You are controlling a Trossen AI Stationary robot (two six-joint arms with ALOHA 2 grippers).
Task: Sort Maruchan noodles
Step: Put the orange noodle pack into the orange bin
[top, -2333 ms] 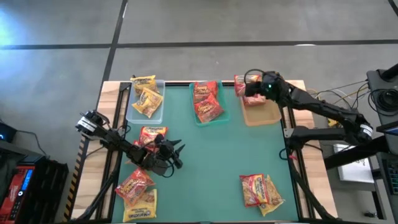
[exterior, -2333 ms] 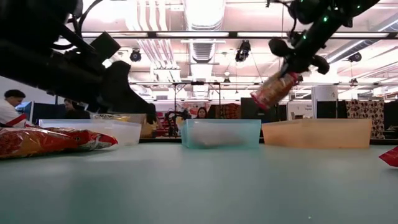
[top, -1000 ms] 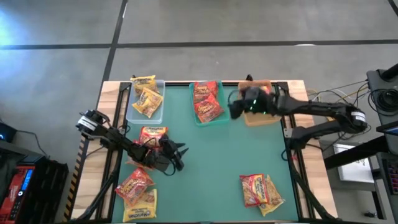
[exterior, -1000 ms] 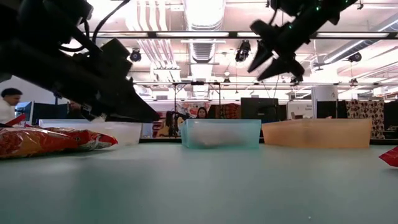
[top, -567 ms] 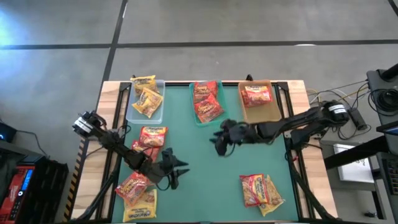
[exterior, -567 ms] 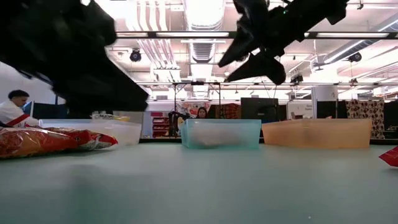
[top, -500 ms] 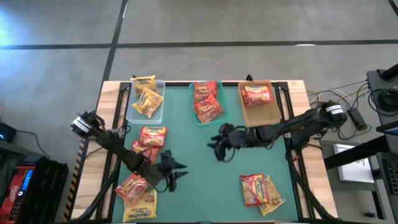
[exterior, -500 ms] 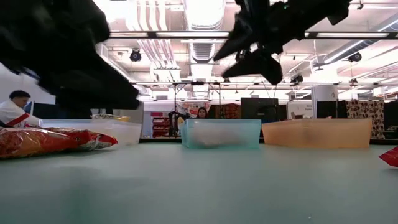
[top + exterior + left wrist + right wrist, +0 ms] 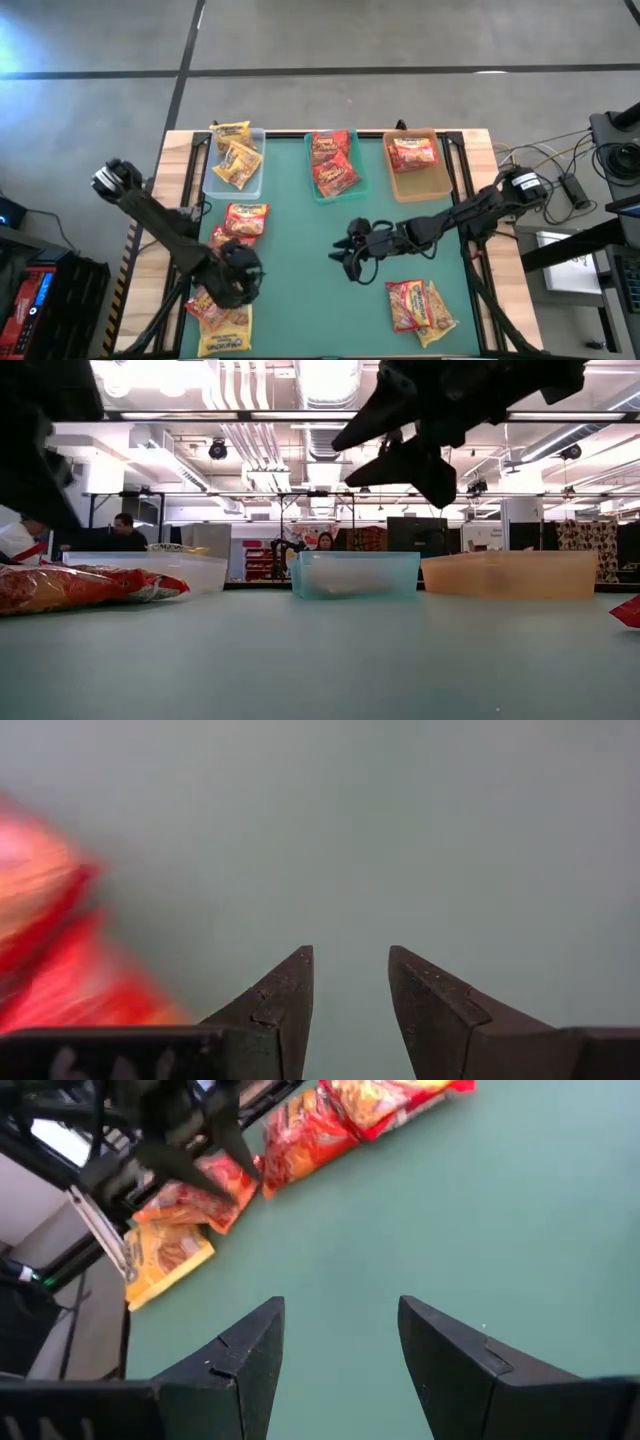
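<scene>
Maruchan noodles lie sorted in three trays at the far edge: yellow packets in the clear tray (image 9: 235, 155), red ones in the teal tray (image 9: 332, 165), one in the tan tray (image 9: 415, 160). Loose packets lie flat on the mat at mid left (image 9: 245, 220), near left (image 9: 215, 305) and near right (image 9: 420, 305). My left gripper (image 9: 238, 285) hovers open and empty beside the near-left packets (image 9: 40, 940). My right gripper (image 9: 345, 255) hangs open and empty over the table's middle (image 9: 335, 1320).
The green mat (image 9: 330, 320) lies bare between the two near heaps. A yellow packet (image 9: 228, 342) lies at the near left corner. People stand in the room beyond the trays (image 9: 125, 530).
My right gripper has swung away from the tan tray toward the table's middle and near edge, sinking and opening. My left gripper has pulled back toward the near left corner, tipping more downward over the loose packets. The red packet my right gripper held now lies in the tan tray.
</scene>
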